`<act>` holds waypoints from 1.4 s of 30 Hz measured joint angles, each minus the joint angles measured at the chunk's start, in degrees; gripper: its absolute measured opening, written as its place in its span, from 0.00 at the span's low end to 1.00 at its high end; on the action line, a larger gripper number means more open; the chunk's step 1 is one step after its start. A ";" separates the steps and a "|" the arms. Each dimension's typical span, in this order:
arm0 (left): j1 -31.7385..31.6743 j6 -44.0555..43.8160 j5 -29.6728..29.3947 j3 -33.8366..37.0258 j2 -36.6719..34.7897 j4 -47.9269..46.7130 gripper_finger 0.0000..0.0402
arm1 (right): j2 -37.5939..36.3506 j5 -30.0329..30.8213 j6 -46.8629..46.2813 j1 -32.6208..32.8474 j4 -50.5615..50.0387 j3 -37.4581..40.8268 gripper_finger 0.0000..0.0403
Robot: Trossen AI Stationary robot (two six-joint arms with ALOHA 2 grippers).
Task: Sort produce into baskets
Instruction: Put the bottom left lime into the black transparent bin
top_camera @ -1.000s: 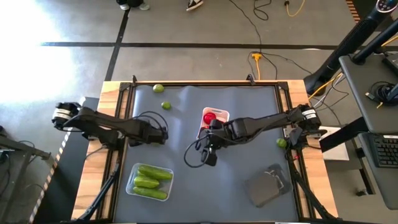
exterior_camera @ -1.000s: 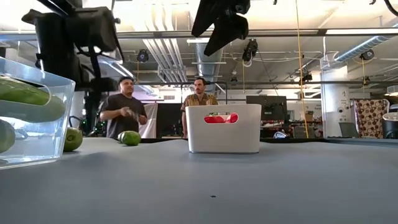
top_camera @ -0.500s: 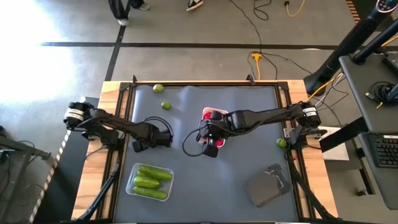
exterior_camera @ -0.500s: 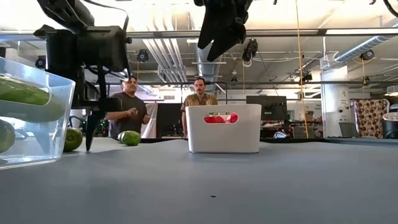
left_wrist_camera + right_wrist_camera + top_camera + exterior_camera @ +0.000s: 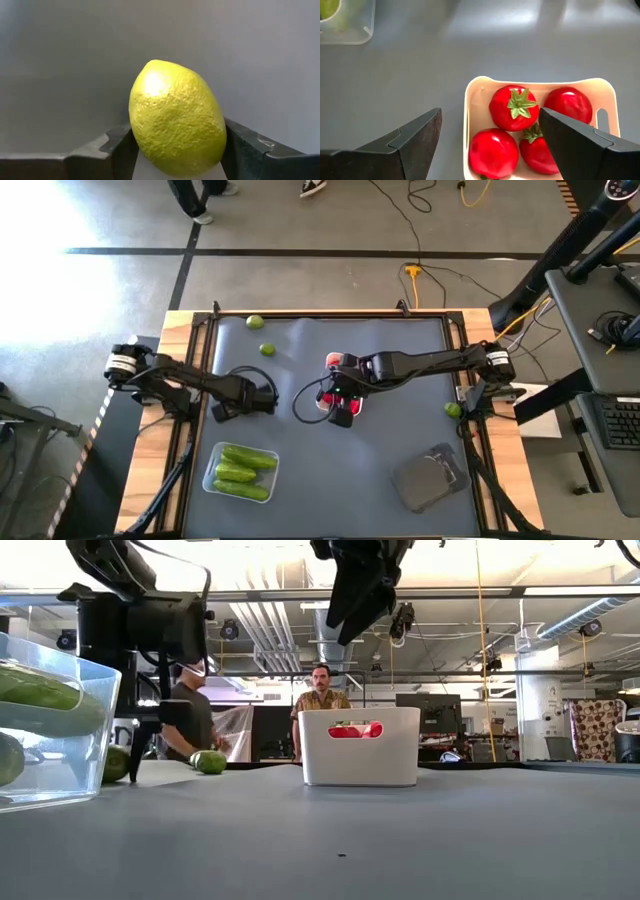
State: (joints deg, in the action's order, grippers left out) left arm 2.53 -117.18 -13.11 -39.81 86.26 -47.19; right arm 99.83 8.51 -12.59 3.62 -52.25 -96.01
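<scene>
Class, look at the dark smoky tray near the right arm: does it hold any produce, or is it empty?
Empty, as far as the high view shows: the dark smoky tray has no produce visible inside, while the cucumbers and tomatoes fill other trays.

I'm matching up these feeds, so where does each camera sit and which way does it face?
High: overhead, straight down; both arms, white tray.
Low: table height, level; arms overhead.
Left wrist: between left gripper fingers closing on lemon.
Right wrist: above tray's tomatoes; open right gripper.
All but the left wrist share the white tray.
</scene>
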 joint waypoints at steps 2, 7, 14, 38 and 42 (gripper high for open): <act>-0.51 1.54 -1.53 0.10 -0.06 -0.20 0.51 | 0.00 0.00 0.41 0.00 -0.21 0.00 0.81; -1.79 4.72 -4.42 0.09 -1.33 -0.40 0.46 | -0.21 -0.02 1.26 -0.29 -1.79 0.00 0.81; -6.35 26.35 -15.44 -9.17 -3.97 -0.35 0.46 | -2.55 4.23 2.21 -0.44 -5.09 0.00 0.81; -30.87 91.29 10.92 -63.03 36.62 2.37 0.46 | -14.50 17.05 -21.57 -5.91 -16.09 0.00 0.81; -31.09 93.61 11.12 -71.91 42.06 -1.66 0.46 | -13.29 17.03 -23.46 -7.55 -17.04 0.13 0.81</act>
State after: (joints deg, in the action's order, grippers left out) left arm -28.56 -23.57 -1.99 -111.72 128.32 -48.85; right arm 86.54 25.54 -36.06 -3.93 -69.29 -95.87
